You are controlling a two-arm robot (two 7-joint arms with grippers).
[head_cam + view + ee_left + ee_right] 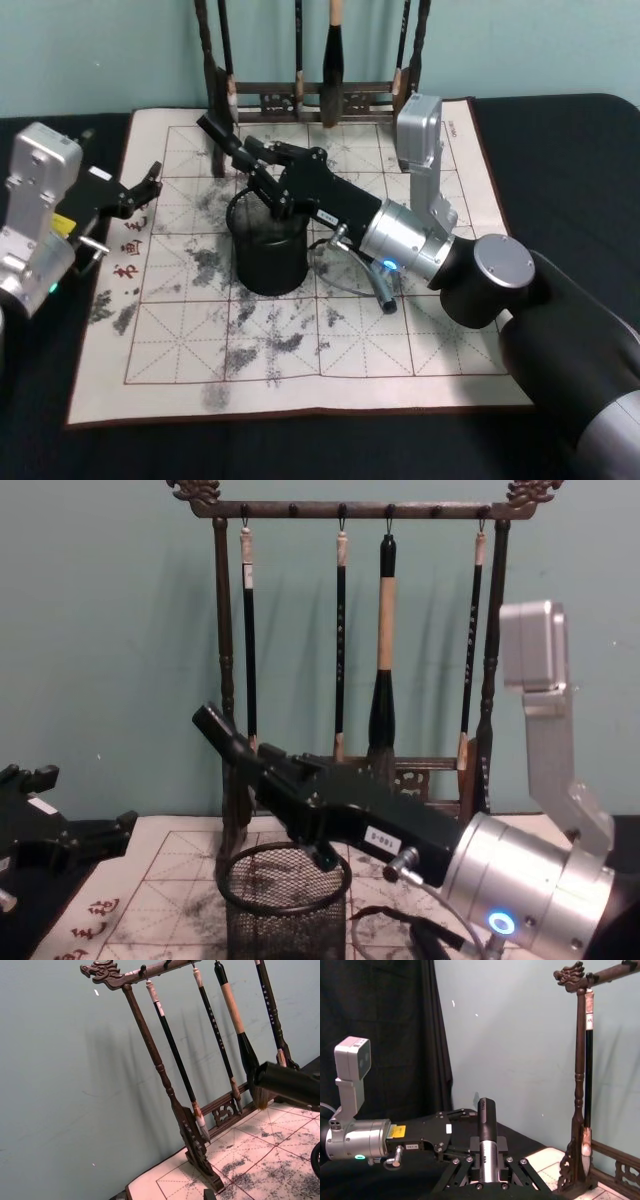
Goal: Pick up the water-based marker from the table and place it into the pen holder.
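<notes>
Over holder [268, 265]: marker [222, 140] in R gripper [259, 166]

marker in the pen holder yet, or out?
Out. The right gripper is shut on the marker, holding it tilted above the pen holder; no part shows inside the mesh. Left gripper parked open at left.

You see mat [420, 340] flat on table [560, 130]. Pen holder [268, 255] upright on mat, near middle. Brush rack [310, 100] behind holder, at mat's far edge. Right gripper [258, 162] reaches in from your right, above holder. Marker [222, 138] clamped in it, tilted, free end up toward far left, near rack's left post. Left gripper [150, 182] at mat's left edge, well left of holder.
</notes>
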